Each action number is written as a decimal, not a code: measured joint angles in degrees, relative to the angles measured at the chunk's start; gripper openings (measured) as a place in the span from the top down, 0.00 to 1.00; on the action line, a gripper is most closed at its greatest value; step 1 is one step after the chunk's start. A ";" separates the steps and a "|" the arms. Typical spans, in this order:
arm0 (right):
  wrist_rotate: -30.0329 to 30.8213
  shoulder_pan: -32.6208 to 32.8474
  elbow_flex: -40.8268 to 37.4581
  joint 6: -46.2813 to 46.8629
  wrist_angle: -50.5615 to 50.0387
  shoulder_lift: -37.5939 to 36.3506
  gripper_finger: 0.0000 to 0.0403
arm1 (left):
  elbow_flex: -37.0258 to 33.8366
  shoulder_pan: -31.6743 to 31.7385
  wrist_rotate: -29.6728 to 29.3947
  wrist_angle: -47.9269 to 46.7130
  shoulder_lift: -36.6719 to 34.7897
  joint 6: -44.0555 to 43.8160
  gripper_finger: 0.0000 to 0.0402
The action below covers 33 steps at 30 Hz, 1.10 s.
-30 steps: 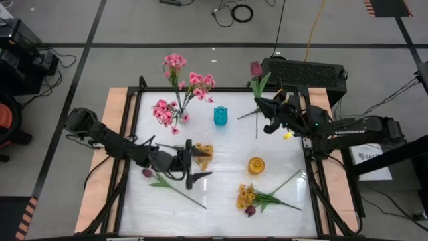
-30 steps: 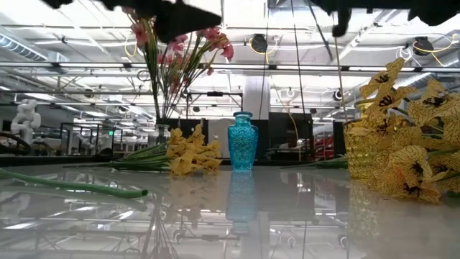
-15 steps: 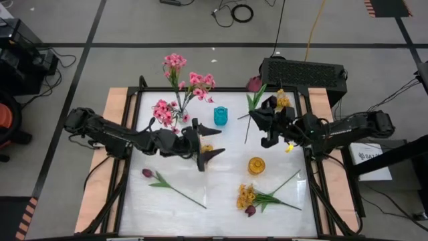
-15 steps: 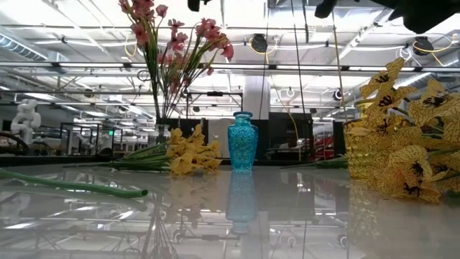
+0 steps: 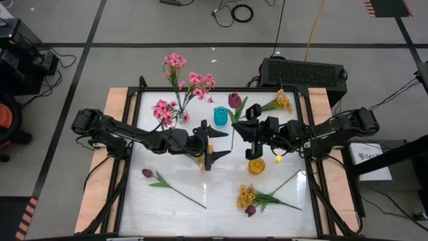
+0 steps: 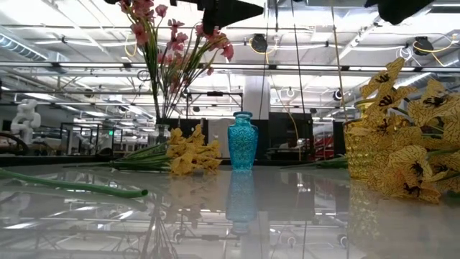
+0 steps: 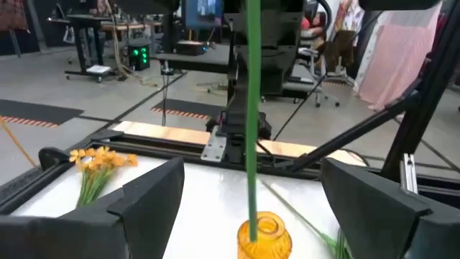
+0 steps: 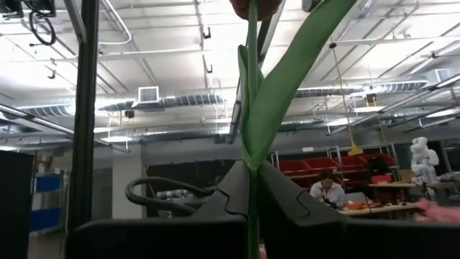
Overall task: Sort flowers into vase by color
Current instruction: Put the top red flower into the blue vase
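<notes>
Two dark, near-black jointed arms, chunky rounded joint housings, slim links between. Left arm (image 5: 127, 137) matte black, thin cables trailing at its base. Right arm (image 5: 334, 130) same build, small yellow tag near the wrist, pale lettering on the forearm, unreadable. Fingers (image 7: 154, 198) broad, flat, dark grey, wedge-shaped.

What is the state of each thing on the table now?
Blue vase: upright, empty.
Orange vase: upright, empty.
Pink flowers: standing in a clear vase.
Dark tulip: held up by the right gripper, fingers shut on its stem.
Left gripper: fingers open, empty.
Yellow bunch: lying flat.
</notes>
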 joint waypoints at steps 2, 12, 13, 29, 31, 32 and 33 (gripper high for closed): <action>0.01 0.06 0.44 -0.04 -0.11 0.15 0.99 | 0.00 0.09 -0.03 0.41 0.00 0.07 0.18; -1.02 -0.03 0.94 -1.41 -1.14 0.51 0.99 | -0.07 1.00 8.07 3.39 1.92 -1.94 0.25; -1.35 -0.03 0.93 -1.52 -1.32 0.56 0.99 | -0.09 1.07 8.52 4.94 2.60 -2.33 0.28; -1.47 0.00 0.93 -3.01 -2.52 0.50 0.99 | -0.09 2.91 9.68 7.89 4.81 -1.36 0.85; -1.47 0.00 0.93 -3.04 -2.61 0.50 0.99 | -0.09 2.92 10.03 7.86 4.81 -0.84 0.94; -1.46 0.00 0.93 -3.07 -2.60 0.50 0.99 | -0.09 2.90 10.05 7.82 4.72 -0.26 0.97; -1.47 0.00 0.93 -3.13 -2.58 0.50 0.99 | -0.09 2.88 10.05 7.72 4.61 -0.10 0.97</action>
